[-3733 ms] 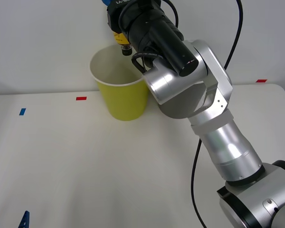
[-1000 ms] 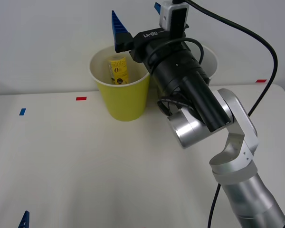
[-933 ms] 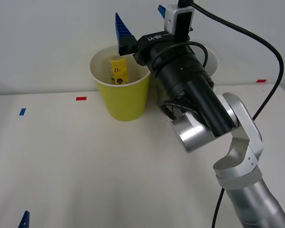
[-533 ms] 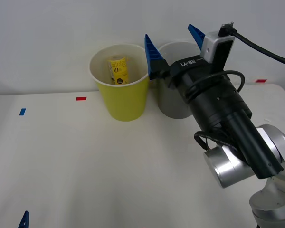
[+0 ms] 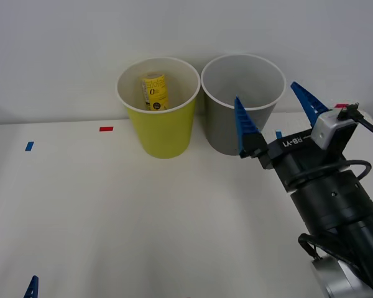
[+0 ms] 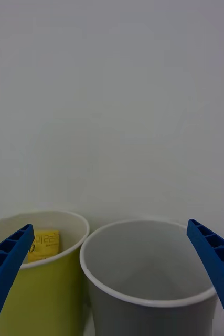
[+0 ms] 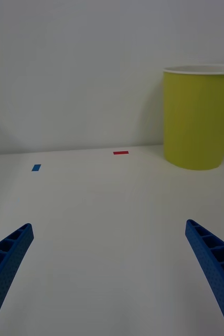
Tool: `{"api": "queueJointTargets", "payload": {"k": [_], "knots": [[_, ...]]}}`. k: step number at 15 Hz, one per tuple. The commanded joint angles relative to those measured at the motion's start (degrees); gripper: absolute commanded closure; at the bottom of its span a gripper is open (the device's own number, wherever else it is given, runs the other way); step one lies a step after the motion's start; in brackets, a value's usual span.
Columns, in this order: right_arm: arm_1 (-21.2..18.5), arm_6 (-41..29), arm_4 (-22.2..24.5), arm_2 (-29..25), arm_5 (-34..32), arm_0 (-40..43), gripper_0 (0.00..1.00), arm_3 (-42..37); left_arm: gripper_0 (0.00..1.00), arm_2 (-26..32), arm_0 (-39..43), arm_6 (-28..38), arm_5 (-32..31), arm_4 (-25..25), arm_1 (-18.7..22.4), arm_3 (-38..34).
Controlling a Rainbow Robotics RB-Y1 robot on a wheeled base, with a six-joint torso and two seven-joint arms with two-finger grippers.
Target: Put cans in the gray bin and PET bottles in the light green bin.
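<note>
Bottle binned, right arm free, nothing left to sort on the bench.

Front view: the PET bottle (image 5: 153,92) stands inside the light green bin (image 5: 165,133), with the gray bin (image 5: 221,130) touching it; the right gripper (image 5: 275,115) hangs empty before the gray bin, jaws spread wide.
Right wrist view: both bins sit side by side, the gray bin (image 6: 148,294) looking empty, the bottle's yellow label (image 6: 43,244) showing in the light green bin (image 6: 54,299).
Left wrist view: the left gripper (image 7: 112,273) hovers low over the bench (image 7: 101,210), jaws spread, well apart from the bins.
The sorting step looks finished; next would be parking the arm, or fetching a can if one turns up.
</note>
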Motion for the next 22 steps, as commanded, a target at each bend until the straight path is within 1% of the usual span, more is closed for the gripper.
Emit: {"api": "queueJointTargets", "payload": {"k": [1, 5, 8, 9, 11, 12, 13, 14, 15, 16, 20, 22], "knots": [[-2.5, -0.3, 0.4, -2.2, -6.1, 5.9, 0.0, 0.0, 0.0, 0.0, 0.0, 0.0, 0.0, 0.0, 0.0, 0.0], [-4.2, -0.7, 0.2, -5.1, -15.2, 14.3, 0.0, 0.1, 0.0, 0.0, 0.0, 0.0, 0.0, 0.0, 0.0, 0.0], [-4.4, -0.2, -2.0, -6.0, -20.0, 21.5, 0.0, 0.1, 0.0, 0.0, 0.0, 0.0, 0.0, 0.0, 0.0, 0.0], [-4.5, -0.1, -3.2, -6.4, -20.7, 23.8, 0.0, 0.1, 0.0, 0.0, 0.0, 0.0, 0.0, 0.0, 0.0, 0.0], [-4.1, -0.2, -3.8, -6.8, -20.9, 27.3, 0.0, 0.1, 0.0, 0.0, 0.0, 0.0, 0.0, 0.0, 0.0, 0.0], [-4.1, -0.3, -5.5, -6.7, -20.9, 29.5, 0.0, 0.4, 0.0, 0.0, 0.0, 0.0, 0.0, 0.0, 0.0, 0.0], [-4.0, -0.1, -6.6, -6.4, -21.5, 30.8, 0.0, 0.7, 0.0, 0.0, 0.0, 0.0, 0.0, 0.0, 0.0, 0.0], [-3.9, 0.0, -6.6, -6.1, -22.5, 31.5, 0.0, 1.6, 0.0, 0.0, 0.0, 0.0, 0.0, 0.0, 0.0, 0.0], [-3.5, 0.3, -6.6, -6.1, -26.4, 31.6, 0.0, 4.9, 0.0, 0.0, 0.0, 0.0, 0.0, 0.0, 0.0, 0.0], [-3.4, 0.4, -6.6, -6.1, -28.8, 31.5, 0.0, 7.4, 0.0, 0.0, 0.0, 0.0, 0.0, 0.0, 0.0, 0.0], [-6.0, 1.9, -6.4, -6.1, -32.6, 34.3, 0.0, 8.0, 0.0, 0.0, 0.0, 0.0, 0.0, 0.0, 0.0, 0.0], [-6.0, 3.1, -6.5, -6.2, -35.2, 37.2, 0.0, 8.0, 0.0, 0.0, 0.0, 0.0, 0.0, 0.0, 0.0, 0.0]]}}
